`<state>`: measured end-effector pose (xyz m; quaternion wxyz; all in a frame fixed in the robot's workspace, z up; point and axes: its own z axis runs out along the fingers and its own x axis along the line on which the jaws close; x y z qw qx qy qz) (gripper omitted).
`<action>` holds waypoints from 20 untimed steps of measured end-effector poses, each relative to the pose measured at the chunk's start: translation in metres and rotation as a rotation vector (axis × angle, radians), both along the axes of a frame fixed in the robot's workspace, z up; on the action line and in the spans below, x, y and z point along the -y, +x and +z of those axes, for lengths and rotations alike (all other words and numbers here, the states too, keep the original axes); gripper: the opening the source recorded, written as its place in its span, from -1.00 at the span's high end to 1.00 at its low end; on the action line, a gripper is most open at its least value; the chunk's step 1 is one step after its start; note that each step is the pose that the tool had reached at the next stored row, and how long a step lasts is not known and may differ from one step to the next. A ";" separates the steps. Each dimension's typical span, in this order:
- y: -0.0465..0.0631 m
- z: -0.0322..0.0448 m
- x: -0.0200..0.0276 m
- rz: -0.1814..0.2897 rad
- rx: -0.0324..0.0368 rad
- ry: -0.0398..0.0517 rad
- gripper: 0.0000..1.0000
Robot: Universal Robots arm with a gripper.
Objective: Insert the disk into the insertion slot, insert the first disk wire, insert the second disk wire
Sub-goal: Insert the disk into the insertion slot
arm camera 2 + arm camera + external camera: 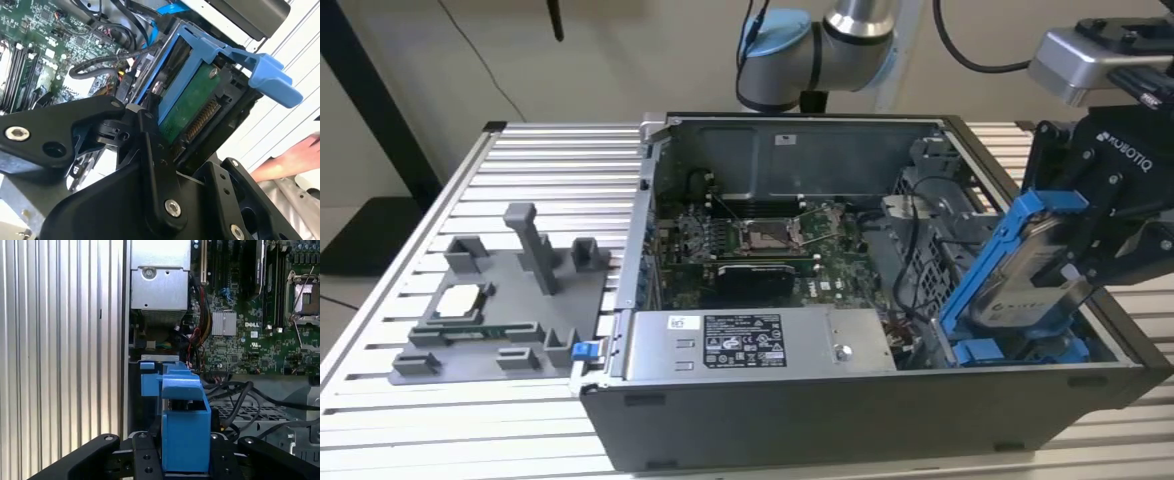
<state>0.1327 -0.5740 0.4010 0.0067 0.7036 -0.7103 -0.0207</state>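
On the exterior view's left, a grey fixture tray (480, 330) sits on the slatted metal table (400, 420), carrying a processor chip (460, 300) and a memory stick (474, 332). Next along stands the open computer case (854, 420), with the green motherboard (761, 245) on its floor and the silver power supply (747, 343) along its near wall. Black cables (240, 395) lie loose between the motherboard and the drive corner. At the case's corner on the exterior view's right is the insertion slot (1014, 352), a grey bay with blue rails. My gripper (1074, 270) is clamped on the disk (1014, 280), one finger pressed to each side of its blue carrier, as both wrist views show. The disk is tilted, its lower end down at the slot's blue rails and its upper end leaning out toward the right; I cannot tell whether it touches them. A person's hand (295, 157) rests on the table beside the case.
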 end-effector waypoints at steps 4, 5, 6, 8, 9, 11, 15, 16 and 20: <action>0.000 -0.0042 -0.0017 0.000 -0.0003 0.0044 -1.00; 0.000 -0.0062 -0.0022 0.000 0.0002 0.0071 -1.00; 0.000 -0.0084 -0.0022 0.000 0.0002 0.0076 -1.00; 0.000 -0.0114 -0.0021 0.000 -0.0001 0.0062 -1.00; 0.000 -0.0133 -0.0021 0.000 -0.0001 0.0066 -1.00; 0.001 -0.0148 -0.0022 0.000 0.0000 0.0064 -1.00; 0.001 -0.0137 -0.0021 0.000 -0.0014 0.0061 -1.00; 0.001 -0.0122 -0.0022 0.000 -0.0021 0.0063 -1.00; 0.001 -0.0041 -0.0040 0.000 -0.0032 0.0066 -1.00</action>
